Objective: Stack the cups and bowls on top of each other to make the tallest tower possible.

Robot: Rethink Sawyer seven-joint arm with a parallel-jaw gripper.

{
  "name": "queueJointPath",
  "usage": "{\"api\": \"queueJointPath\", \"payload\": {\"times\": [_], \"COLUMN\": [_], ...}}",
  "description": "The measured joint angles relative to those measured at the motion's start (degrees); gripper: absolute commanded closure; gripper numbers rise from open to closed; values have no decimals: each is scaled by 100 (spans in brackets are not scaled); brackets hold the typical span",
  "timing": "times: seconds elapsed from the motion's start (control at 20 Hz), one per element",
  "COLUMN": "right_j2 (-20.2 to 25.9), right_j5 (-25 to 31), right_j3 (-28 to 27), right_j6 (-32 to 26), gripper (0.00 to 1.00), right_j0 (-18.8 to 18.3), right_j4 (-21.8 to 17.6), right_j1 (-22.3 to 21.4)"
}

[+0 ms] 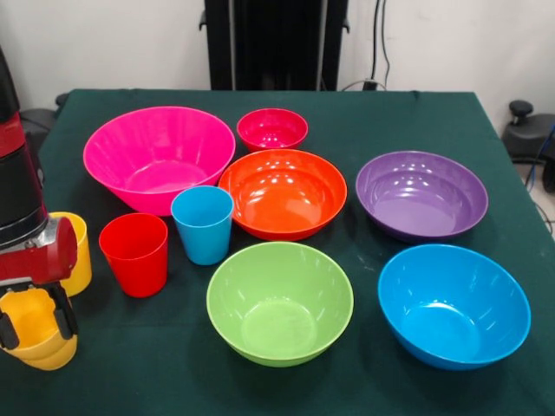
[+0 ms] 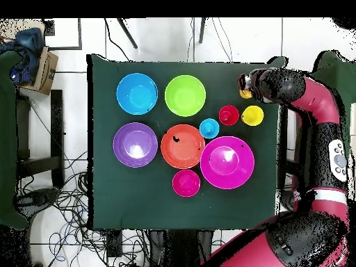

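Tabletop (image 1: 364,121): dark green cloth; white wall, tiled floor, cables around. Claw (image 1: 35,325) open around yellow cup (image 1: 39,342); second yellow cup (image 1: 80,251) half hidden behind arm.

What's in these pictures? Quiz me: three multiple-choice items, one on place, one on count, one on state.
1. What stands between the red cup and the orange bowl?
A. purple bowl
B. light blue cup
C. lime green bowl

2. How many bowls are on the table?
A. four
B. six
C. eight

3. The pincer is:
A. open above the red cup
B. open around a yellow cup
C. shut on nothing

Answers:
1. B, it fills the gap between them.
2. B, six separate bowls show in both views.
3. B, the cup sits between its open fingers.
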Motion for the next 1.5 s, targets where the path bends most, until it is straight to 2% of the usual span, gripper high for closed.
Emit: {"api": "queueJointPath", "payload": {"times": [1.05, 1.5], "right_j2": [8, -52], "right_j5": [-44, -44], "right_j3": [2, 185], "right_j6": [-46, -46], "gripper": [0, 0], "right_j0": [1, 3], "right_j4": [-2, -2], "right_j1": [11, -116]}}
